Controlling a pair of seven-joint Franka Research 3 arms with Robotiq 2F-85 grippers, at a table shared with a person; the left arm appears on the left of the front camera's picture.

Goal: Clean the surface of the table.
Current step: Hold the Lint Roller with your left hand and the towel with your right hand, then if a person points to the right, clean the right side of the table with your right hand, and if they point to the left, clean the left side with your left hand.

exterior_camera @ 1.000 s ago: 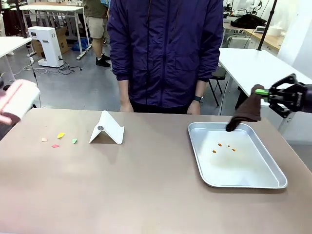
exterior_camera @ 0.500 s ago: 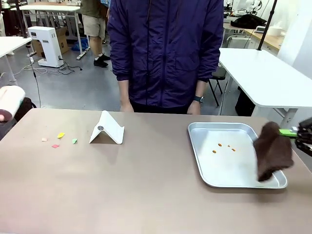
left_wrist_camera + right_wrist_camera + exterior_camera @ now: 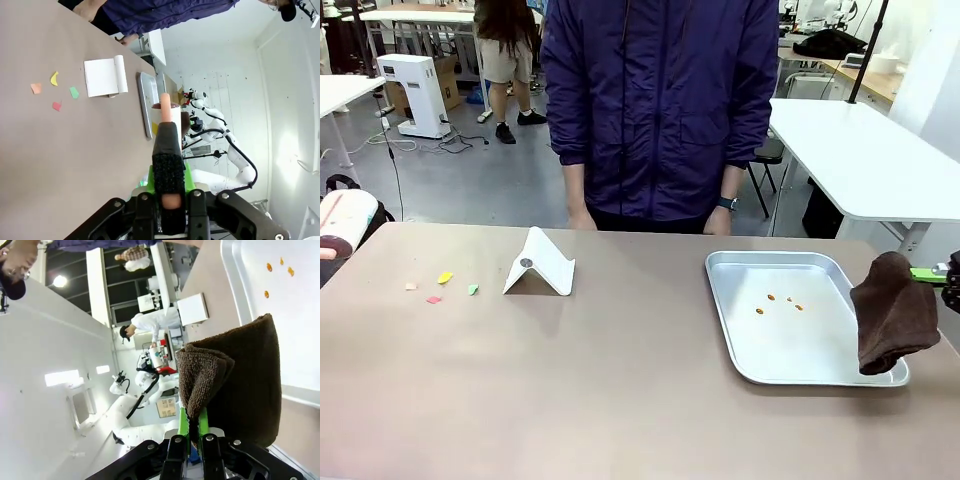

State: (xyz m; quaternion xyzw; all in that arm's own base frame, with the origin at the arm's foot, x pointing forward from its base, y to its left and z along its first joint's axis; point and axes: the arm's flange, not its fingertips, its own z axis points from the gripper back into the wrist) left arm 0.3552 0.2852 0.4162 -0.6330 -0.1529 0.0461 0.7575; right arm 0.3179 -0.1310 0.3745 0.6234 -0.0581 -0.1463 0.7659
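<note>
The taupe table [image 3: 620, 380] carries small coloured paper scraps [image 3: 442, 286] at its left, also seen as scraps [image 3: 54, 91] in the left wrist view. My right gripper [image 3: 926, 273] is shut on a brown cloth [image 3: 894, 314] that hangs over the near right corner of the metal tray [image 3: 752, 368]. From the wrist, that gripper [image 3: 192, 424] pinches the cloth [image 3: 240, 385] between green pads. My left gripper [image 3: 169, 186] is shut on a pink-handled tool [image 3: 167, 150] with a white head, whose head [image 3: 344, 222] shows at the table's far left edge.
The tray holds a few orange crumbs [image 3: 778, 301]. A white folded stand [image 3: 540, 266] sits left of centre. A person in a dark blue jacket [image 3: 660, 100] stands at the far side, hands down. A white table [image 3: 860, 150] lies beyond the right edge.
My right gripper has carried the cloth from the tray's far right corner outward and down to its near right corner. The white tool head at the left edge has dropped lower and drawn back.
</note>
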